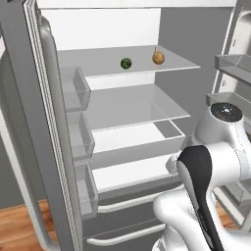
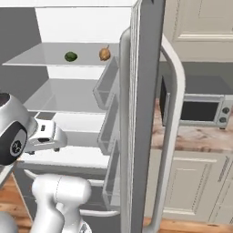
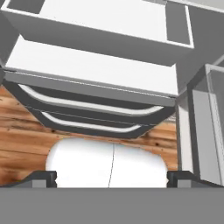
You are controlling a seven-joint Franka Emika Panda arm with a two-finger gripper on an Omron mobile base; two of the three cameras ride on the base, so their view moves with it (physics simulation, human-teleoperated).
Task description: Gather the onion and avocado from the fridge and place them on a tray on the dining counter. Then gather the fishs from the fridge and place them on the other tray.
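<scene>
Risk lay in the reach: our gripper (image 3: 111,177) hung low with jaws spread wide and empty, while the avocado (image 1: 126,63) and onion (image 1: 158,58) sat near each other on the fridge's (image 1: 49,147) top shelf, so we could have nudged either into rolling.

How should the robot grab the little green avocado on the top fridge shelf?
Probably around the avocado's round middle, coming straight in from the open front of the fridge. It sits alone, with the onion apart on its right, so open fingers fit either side.
</scene>
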